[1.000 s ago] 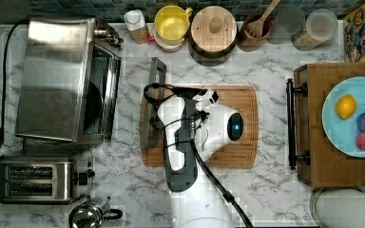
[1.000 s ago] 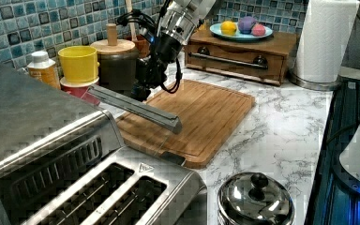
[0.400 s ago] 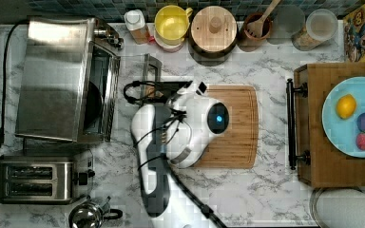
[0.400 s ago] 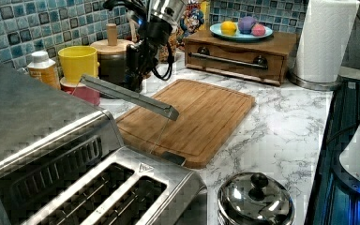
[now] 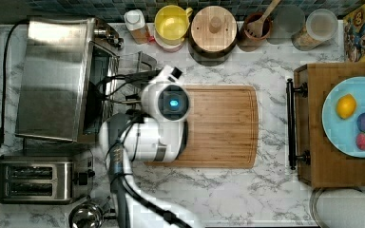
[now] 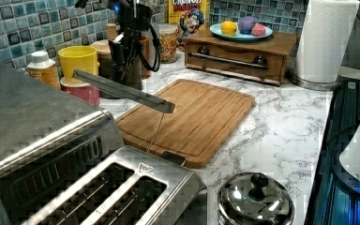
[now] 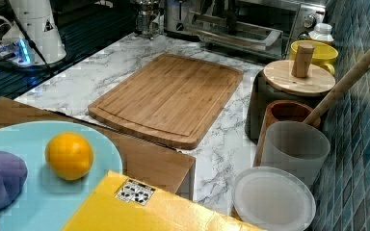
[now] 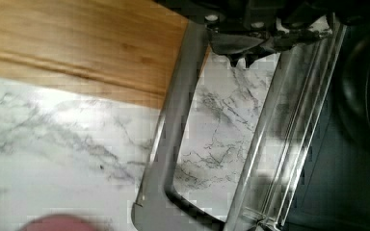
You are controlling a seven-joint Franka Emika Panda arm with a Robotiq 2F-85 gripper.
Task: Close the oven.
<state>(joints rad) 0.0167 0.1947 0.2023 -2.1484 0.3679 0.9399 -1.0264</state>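
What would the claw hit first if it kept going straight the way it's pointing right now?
Most likely the oven door's bar handle. In the wrist view the claw sits right at the handle and glass pane of the half-raised door, with marble countertop beyond. Depth is unclear, so contact may already exist.

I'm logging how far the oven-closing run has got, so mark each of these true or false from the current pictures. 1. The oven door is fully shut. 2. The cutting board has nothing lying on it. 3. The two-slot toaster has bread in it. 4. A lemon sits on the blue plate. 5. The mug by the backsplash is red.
1. False. The oven door is partly raised, its bar handle out over the counter.
2. True. The cutting board is bare.
3. False. The toaster slots look empty.
4. True. The lemon lies on the blue plate.
5. False. The mug is yellow.
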